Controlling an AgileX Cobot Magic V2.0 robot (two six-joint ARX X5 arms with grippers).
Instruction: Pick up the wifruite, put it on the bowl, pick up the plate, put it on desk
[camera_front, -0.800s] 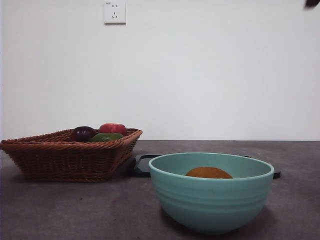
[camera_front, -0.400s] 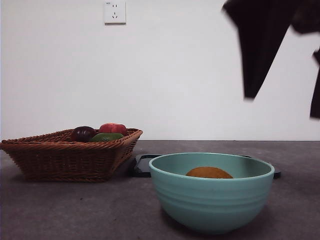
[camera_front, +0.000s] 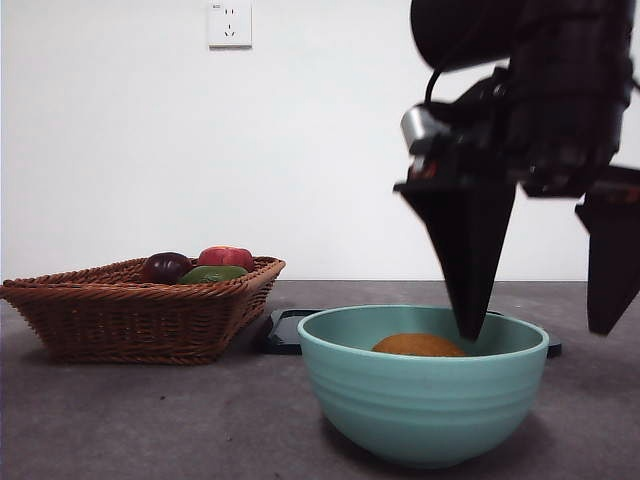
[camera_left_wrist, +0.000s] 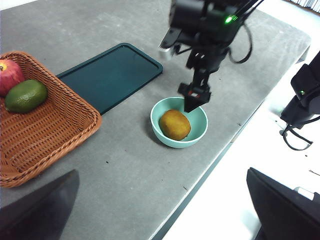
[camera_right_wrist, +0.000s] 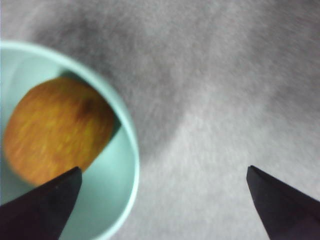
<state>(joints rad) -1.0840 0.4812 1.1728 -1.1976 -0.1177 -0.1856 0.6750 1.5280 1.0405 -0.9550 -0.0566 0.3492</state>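
Note:
The brownish-orange wifruite lies inside the mint-green bowl on the dark grey desk. My right gripper is open and straddles the bowl's rim: one jaw dips inside next to the fruit, the other hangs outside. The right wrist view shows the wifruite, the bowl's rim and the open right gripper holding nothing. The dark teal plate lies flat behind the bowl. My left gripper is open and empty, high above the desk, looking down on the bowl, the wifruite and the plate.
A wicker basket stands at the left with a purple fruit, a green fruit and a red one. The desk's front edge runs close by the bowl. A wall socket is high on the back wall.
The right arm has come down from the top right corner to the bowl, its open jaws now at the rim. The bowl, fruit, plate and basket have not moved.

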